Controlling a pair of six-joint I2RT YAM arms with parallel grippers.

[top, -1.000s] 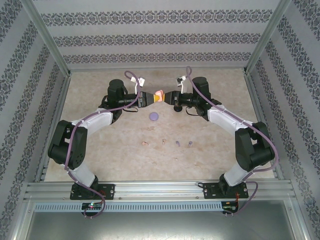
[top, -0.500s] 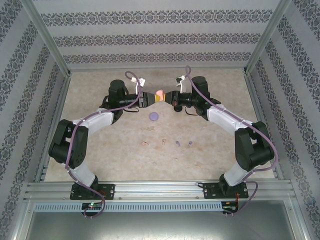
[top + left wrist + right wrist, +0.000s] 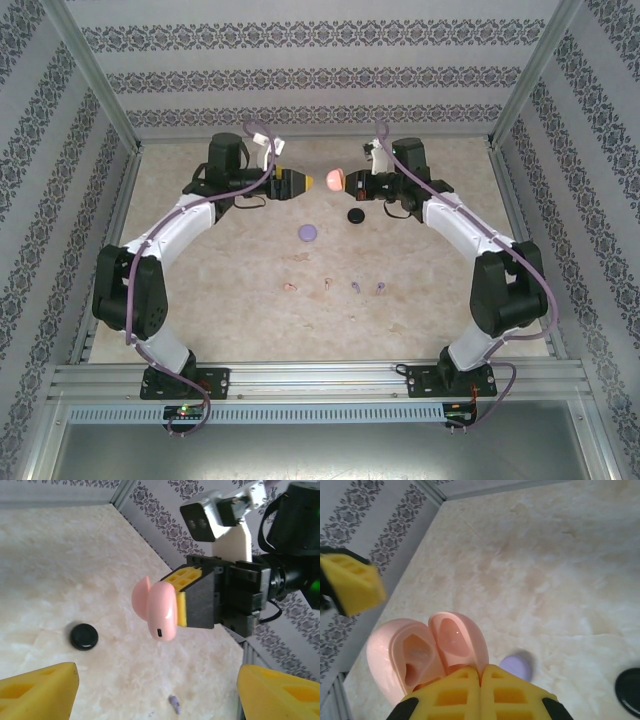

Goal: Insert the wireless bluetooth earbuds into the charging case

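The right gripper (image 3: 481, 677) is clenched on the open pale pink charging case (image 3: 427, 647), held above the worktop (image 3: 430, 290) with both hollows empty. The left gripper (image 3: 303, 182) is released, facing the case and apart from it. The pale pink earbuds (image 3: 290, 286) and purple earbuds (image 3: 380, 289) lie in a row on the worktop, with the round purple case (image 3: 308, 232) and black case (image 3: 355, 215) beyond them.

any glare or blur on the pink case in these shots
Left wrist: a small highlight on the pink case, edges sharp; the near yellow fingertips look soft. Right wrist: case evenly lit, slightly soft up close. Top external: too small to judge.
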